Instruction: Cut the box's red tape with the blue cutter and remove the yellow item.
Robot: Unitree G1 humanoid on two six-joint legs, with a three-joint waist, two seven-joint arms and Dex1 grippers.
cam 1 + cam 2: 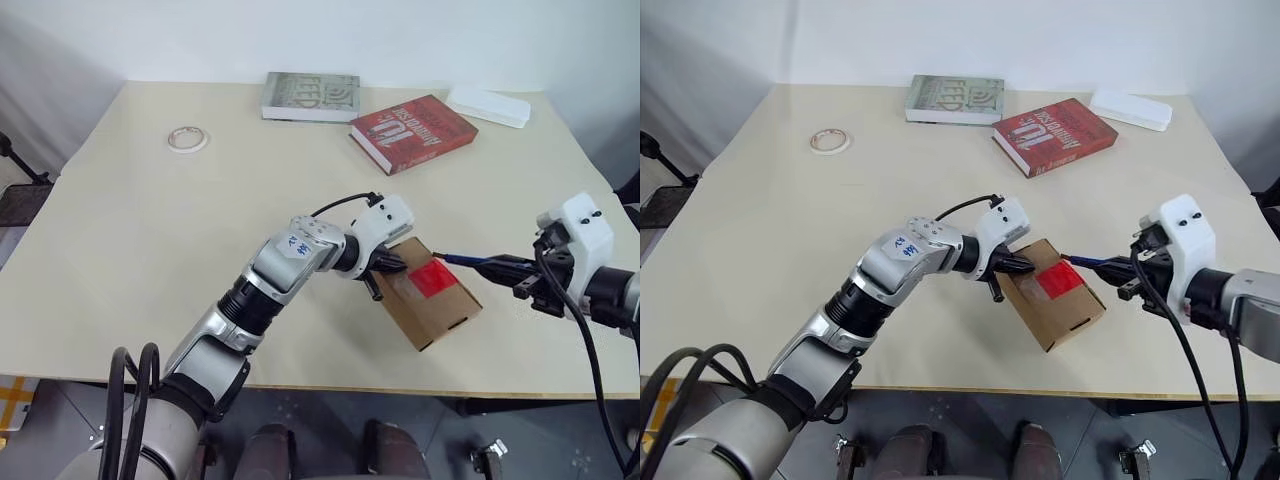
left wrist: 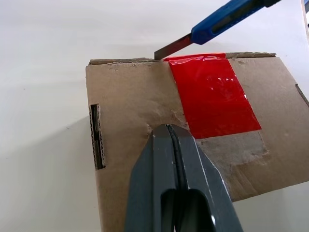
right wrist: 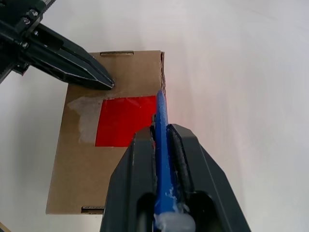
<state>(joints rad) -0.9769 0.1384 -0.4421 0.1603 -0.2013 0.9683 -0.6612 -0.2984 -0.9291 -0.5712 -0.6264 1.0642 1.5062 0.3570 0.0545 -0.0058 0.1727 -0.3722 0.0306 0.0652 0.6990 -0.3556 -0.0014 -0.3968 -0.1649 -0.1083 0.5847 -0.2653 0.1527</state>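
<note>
The brown box (image 1: 440,315) lies flat near the table's front edge, with the red tape (image 1: 433,277) across its top. My left gripper (image 1: 393,264) is shut, its tips pressed on the box top just beside the tape (image 2: 212,96). To the box's right, my right gripper (image 1: 512,270) is shut on the blue cutter (image 1: 466,261). In the left wrist view the cutter's dark blade (image 2: 171,48) touches the box's far edge at the corner of the tape. The yellow item is in sight beyond the table's front left corner.
A red book (image 1: 412,132), a grey book (image 1: 311,96) and a white block (image 1: 488,106) lie along the back of the table. A pale tape roll (image 1: 187,139) sits at the back left. The table's front edge (image 1: 330,385) runs close under the box.
</note>
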